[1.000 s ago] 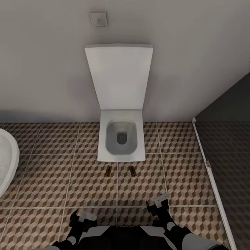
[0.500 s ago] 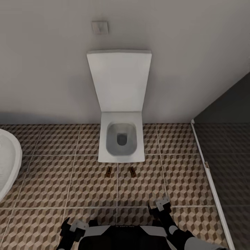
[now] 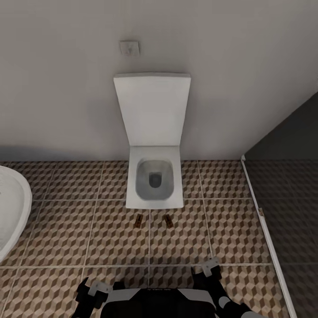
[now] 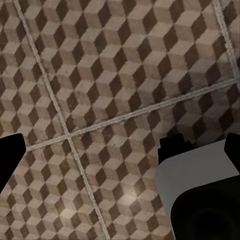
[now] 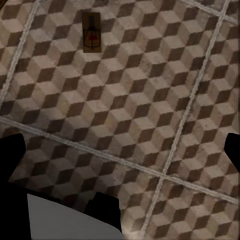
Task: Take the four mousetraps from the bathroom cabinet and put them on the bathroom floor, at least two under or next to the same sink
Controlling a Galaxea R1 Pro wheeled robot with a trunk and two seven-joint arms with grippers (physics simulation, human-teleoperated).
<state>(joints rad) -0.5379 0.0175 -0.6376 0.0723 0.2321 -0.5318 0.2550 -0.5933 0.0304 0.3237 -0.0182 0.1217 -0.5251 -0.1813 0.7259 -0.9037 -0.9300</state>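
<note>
where two mousetraps [image 3: 138,221] lie before the toilet [image 3: 154,183], both tools hang released.

Open bathroom floor [image 3: 110,238] lies ahead; toilet [image 3: 154,185] blocks the wall edge, two mousetraps [image 3: 138,220] just before it, basin [image 3: 11,207] crowds the left edge.

Two mousetraps, a left one [image 3: 138,220] and a right one [image 3: 168,221], are laid flat on the cube-patterned bathroom floor [image 3: 57,238], side by side but apart. Each is a small brown wooden board; a red mark and wire are seen on one mousetrap [image 5: 92,31].
</note>
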